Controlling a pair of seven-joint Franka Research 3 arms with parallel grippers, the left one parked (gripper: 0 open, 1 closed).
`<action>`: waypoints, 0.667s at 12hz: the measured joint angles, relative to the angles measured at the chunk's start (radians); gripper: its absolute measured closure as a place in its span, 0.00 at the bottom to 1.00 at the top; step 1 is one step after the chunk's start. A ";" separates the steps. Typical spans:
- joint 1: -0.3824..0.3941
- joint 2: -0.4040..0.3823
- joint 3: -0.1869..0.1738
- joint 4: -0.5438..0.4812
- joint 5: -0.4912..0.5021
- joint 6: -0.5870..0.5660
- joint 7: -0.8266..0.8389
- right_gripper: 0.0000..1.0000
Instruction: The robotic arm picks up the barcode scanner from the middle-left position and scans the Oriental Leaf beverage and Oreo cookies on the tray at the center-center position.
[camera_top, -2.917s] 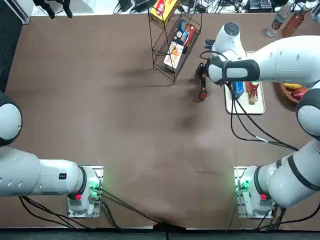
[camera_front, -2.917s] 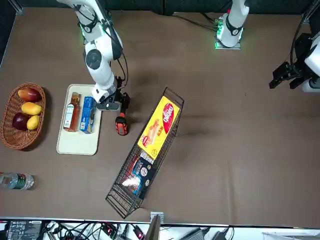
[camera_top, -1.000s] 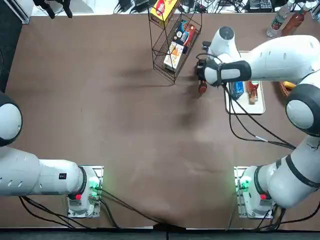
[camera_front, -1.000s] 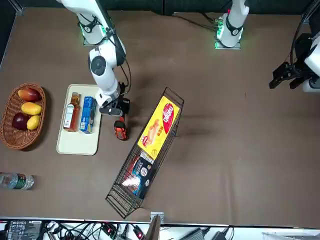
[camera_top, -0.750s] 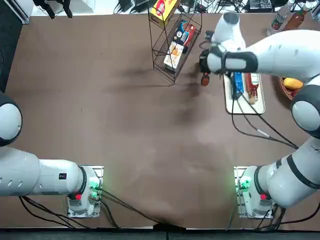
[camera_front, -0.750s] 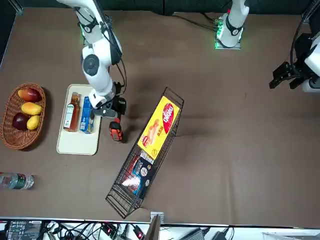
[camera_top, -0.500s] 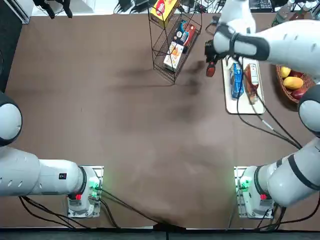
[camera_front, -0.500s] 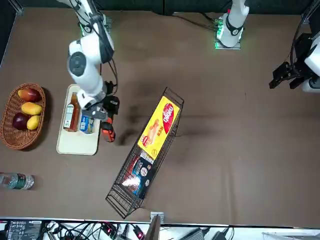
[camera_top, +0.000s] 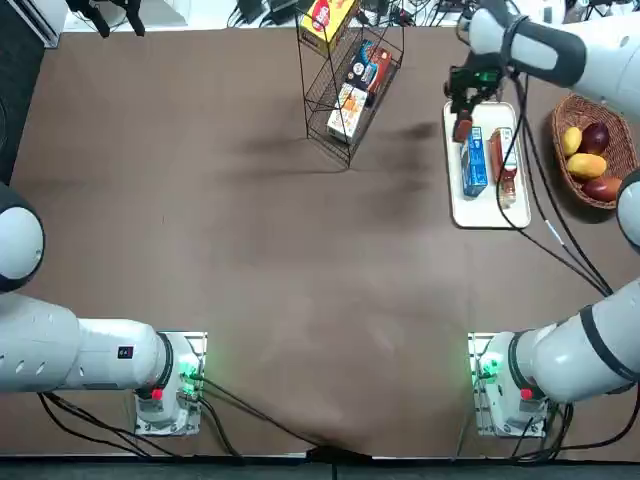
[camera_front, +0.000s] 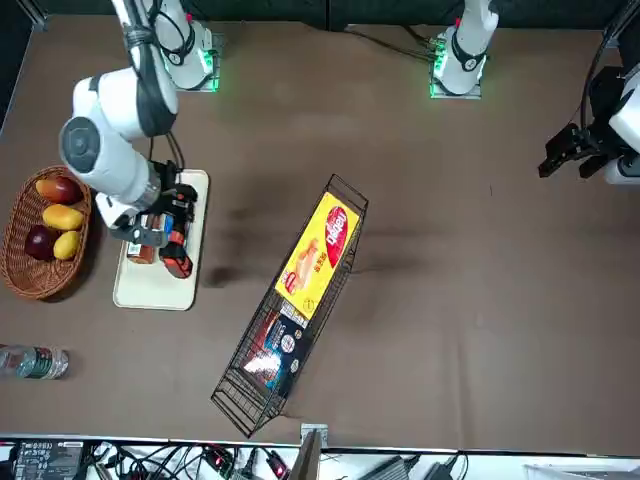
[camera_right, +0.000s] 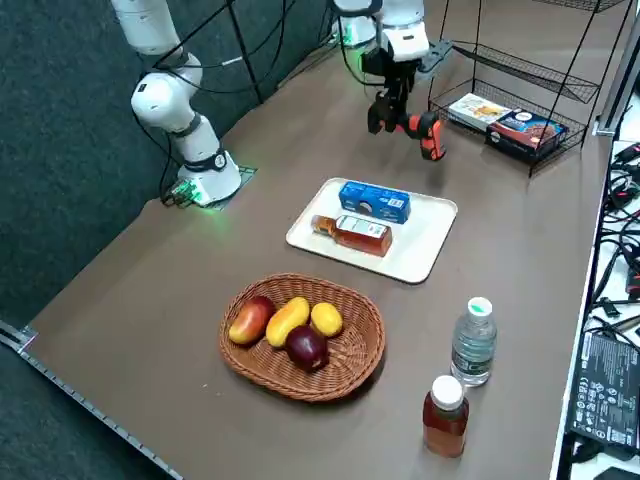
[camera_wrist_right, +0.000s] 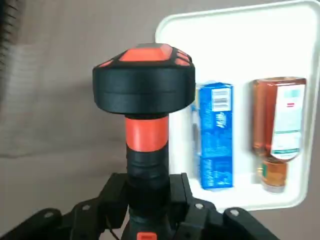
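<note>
"Over the left edge of the tray (camera_top: 458, 205), that's where I have the scanner (camera_wrist_right: 145, 85), held clear of the surface. The arm (camera_top: 545, 48) reaches in from its own side."

"Why hold it by the handle?"

"So the head stays free, I'd say. The right gripper (camera_wrist_right: 149, 187) has the handle between its 2 fingers, and the head stands out beyond them with nothing covering it."

"How far apart are the jaws?"

"Only the handle's width, 1 finger on each side. They're clamped on the scanner and, as far as I can see, on nothing else."

"And the goods?"

"Both lie flat on the tray, side by side and apart: the blue pack (camera_wrist_right: 216, 145) nearer the scanner, the bottle (camera_wrist_right: 287, 117) beyond it, neck towards the robot's bases. A barcode (camera_wrist_right: 221, 100) shows on the pack, so I take it they were laid out to be read from above."

"What's the step?"

"Bringing the scanner over for the first read, in my judgement; I can't tell whether anything has been scanned. I'd line the head up with the pack's code and keep my grip. Too low, and I could knock the pack; badly angled, and I might miss the code."
</note>
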 joint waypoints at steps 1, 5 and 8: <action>-0.024 0.000 0.000 0.000 0.000 -0.022 -0.036 0.57; -0.081 0.000 -0.001 -0.006 0.000 -0.069 -0.131 0.57; -0.133 0.000 -0.001 -0.039 0.000 -0.070 -0.221 0.57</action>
